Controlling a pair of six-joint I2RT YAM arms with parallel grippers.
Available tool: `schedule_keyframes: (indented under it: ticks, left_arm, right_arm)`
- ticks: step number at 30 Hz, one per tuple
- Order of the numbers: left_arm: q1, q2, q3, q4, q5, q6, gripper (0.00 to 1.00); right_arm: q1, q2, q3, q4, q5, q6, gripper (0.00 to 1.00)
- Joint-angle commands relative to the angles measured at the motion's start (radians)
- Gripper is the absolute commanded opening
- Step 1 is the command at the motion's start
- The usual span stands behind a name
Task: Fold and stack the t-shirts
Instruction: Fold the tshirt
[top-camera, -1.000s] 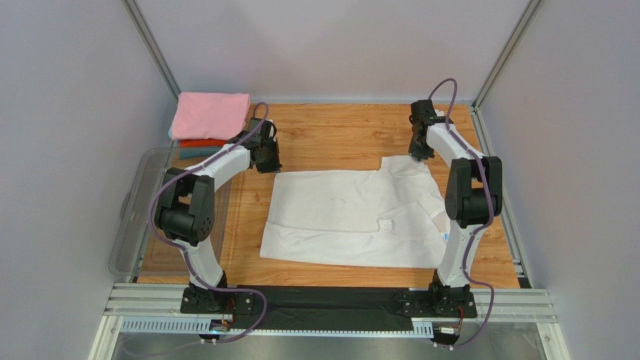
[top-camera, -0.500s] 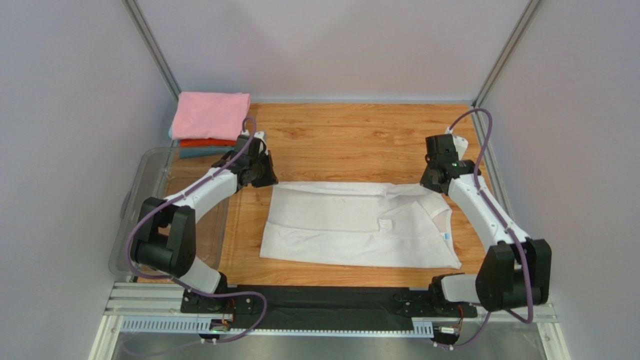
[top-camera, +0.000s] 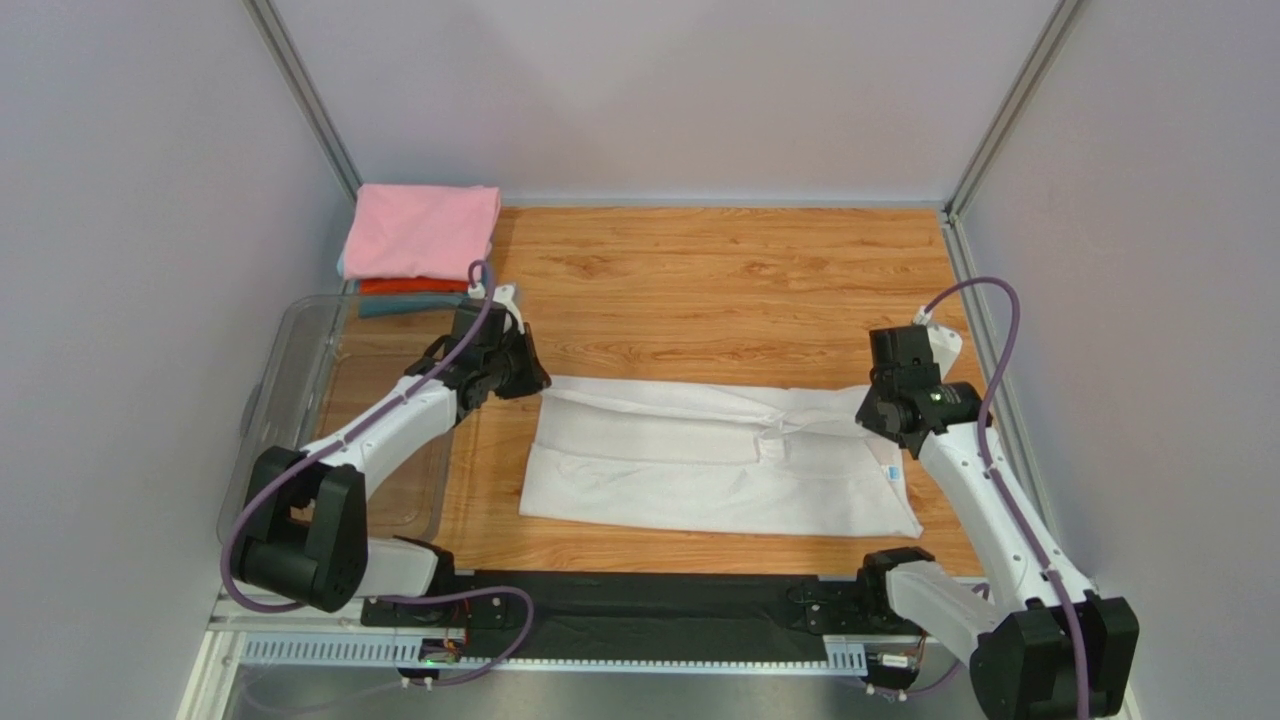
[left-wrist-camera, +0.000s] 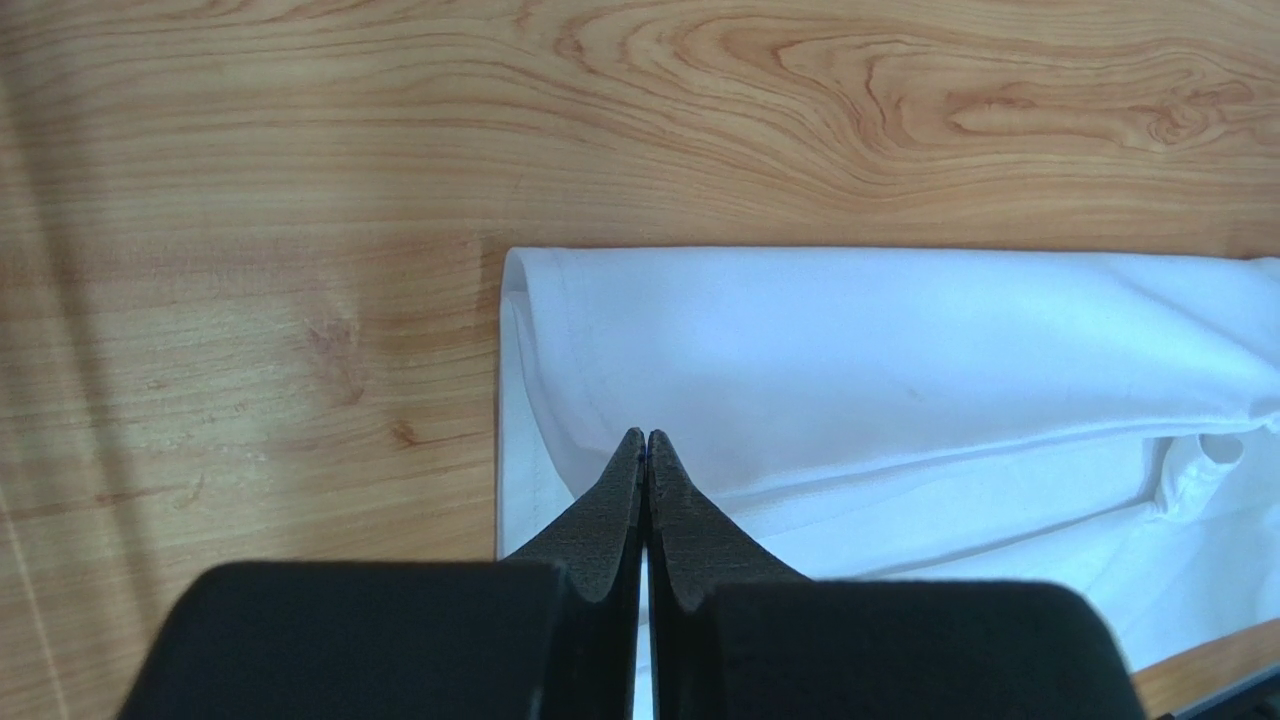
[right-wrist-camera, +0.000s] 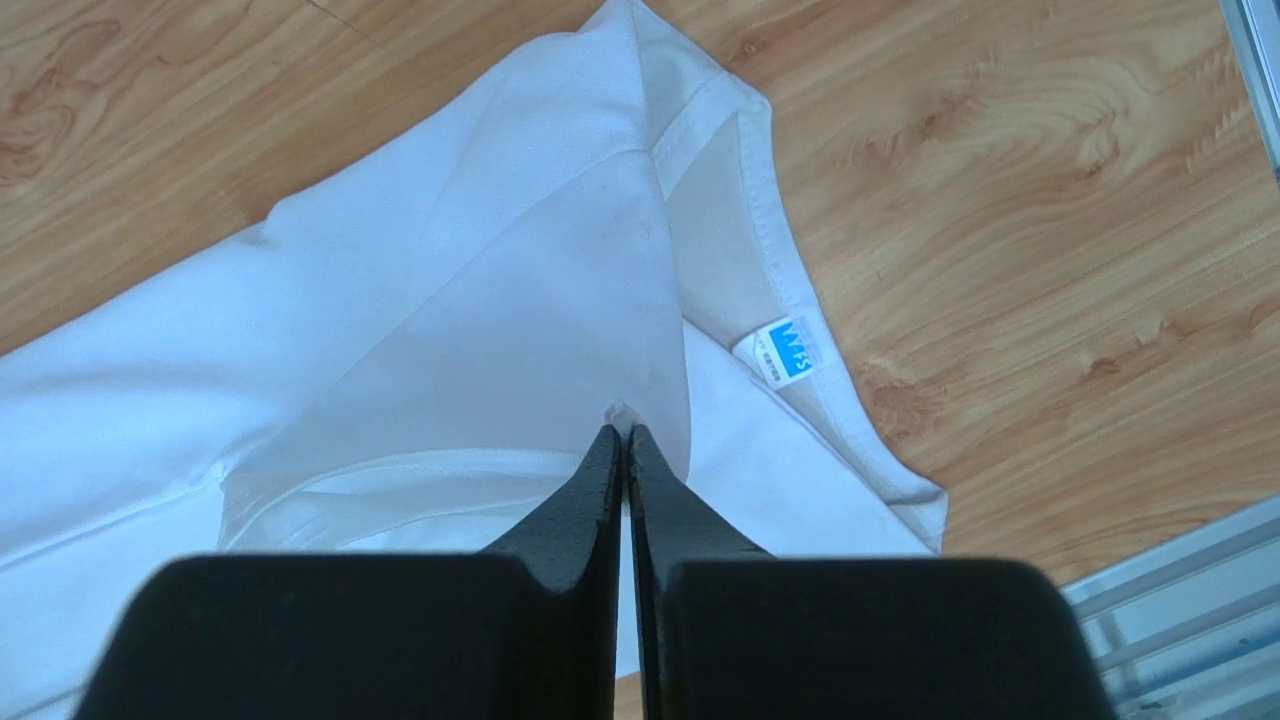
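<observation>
The white t-shirt (top-camera: 706, 458) lies across the wooden table, its far edge lifted and doubled toward the near side. My left gripper (top-camera: 529, 378) is shut on the shirt's far left corner; in the left wrist view the closed tips (left-wrist-camera: 646, 438) sit over the white cloth (left-wrist-camera: 902, 345). At the right end, by the collar, my right gripper (top-camera: 879, 413) is also shut on the shirt. In the right wrist view a bit of cloth (right-wrist-camera: 496, 300) shows at the gripper's (right-wrist-camera: 618, 431) tips, with the light-blue neck label (right-wrist-camera: 783, 350) just right of them. Folded pink (top-camera: 421, 228), orange-red (top-camera: 406, 285) and teal (top-camera: 403, 306) t-shirts are stacked at the far left.
A clear plastic bin (top-camera: 286, 405) stands along the table's left edge, under the left arm. Metal frame posts and grey walls close in the back and sides. A black strip and aluminium rail run along the near edge by the arm bases.
Both grippers have moved toward the near edge, carrying the shirt's far edge with them. The shirt's visible area has narrowed as its far half folds over the near half.
</observation>
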Motion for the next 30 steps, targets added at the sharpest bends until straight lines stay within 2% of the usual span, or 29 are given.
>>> schedule_keyframes:
  ticks: [1, 6, 12, 14, 15, 16, 17, 18, 19, 20, 21, 23, 24, 25, 27, 28, 30]
  left_arm:
    - [-0.003, -0.040, -0.021, 0.052, 0.017, -0.011, 0.00]
    - [-0.003, -0.046, -0.032, 0.047, 0.017, -0.014, 0.00]
    - [-0.003, -0.057, -0.072, 0.037, -0.006, -0.016, 0.00]
    - [-0.003, -0.060, -0.081, 0.032, -0.009, -0.016, 0.03]
    - [-0.004, -0.071, -0.089, 0.029, -0.017, -0.013, 0.12]
    - [-0.004, -0.080, -0.094, 0.014, -0.031, -0.016, 0.35]
    - [-0.007, -0.089, -0.097, 0.006, -0.057, -0.016, 0.41]
    - [-0.009, -0.117, -0.103, -0.006, -0.072, -0.019, 0.46]
    - [-0.012, -0.132, -0.106, -0.014, -0.084, -0.020, 0.51]
    - [-0.017, -0.149, -0.109, -0.020, -0.107, -0.019, 0.60]
    - [-0.018, -0.178, -0.107, -0.038, -0.114, -0.017, 0.65]
    - [-0.020, -0.201, -0.097, -0.058, -0.112, -0.022, 0.75]
    - [-0.021, -0.217, -0.088, -0.071, -0.103, -0.023, 0.76]
    - [-0.024, -0.223, -0.083, -0.072, -0.092, -0.025, 0.86]
    - [-0.035, -0.223, -0.062, -0.083, -0.051, -0.031, 0.91]
    - [-0.043, -0.221, -0.054, -0.089, -0.046, -0.031, 0.99]
    - [-0.069, -0.206, -0.032, -0.100, -0.048, -0.049, 1.00]
  right_arm:
    - [0.016, -0.057, -0.020, -0.041, -0.005, 0.030, 0.01]
    - [0.025, -0.120, -0.063, -0.078, -0.012, 0.050, 0.02]
    - [0.056, -0.139, -0.074, -0.111, -0.049, 0.111, 0.08]
    - [0.063, -0.157, -0.089, -0.131, -0.045, 0.151, 0.16]
    - [0.074, -0.169, -0.092, -0.150, -0.042, 0.184, 0.17]
    - [0.079, -0.182, -0.096, -0.153, -0.040, 0.197, 0.23]
    - [0.080, -0.214, -0.093, -0.160, -0.042, 0.209, 0.28]
    - [0.082, -0.232, -0.089, -0.174, -0.042, 0.220, 0.37]
    - [0.082, -0.254, -0.086, -0.177, -0.043, 0.216, 0.54]
    - [0.082, -0.287, -0.080, -0.183, -0.042, 0.214, 0.63]
    - [0.082, -0.304, -0.079, -0.187, -0.039, 0.209, 1.00]
    - [0.082, -0.327, -0.077, -0.180, -0.046, 0.203, 1.00]
    - [0.080, -0.346, -0.079, -0.171, -0.054, 0.199, 1.00]
    - [0.082, -0.350, -0.082, -0.161, -0.081, 0.194, 1.00]
    - [0.082, -0.360, -0.092, -0.127, -0.145, 0.177, 1.00]
    - [0.082, -0.360, -0.097, -0.116, -0.170, 0.174, 1.00]
    - [0.082, -0.360, -0.115, -0.082, -0.231, 0.165, 1.00]
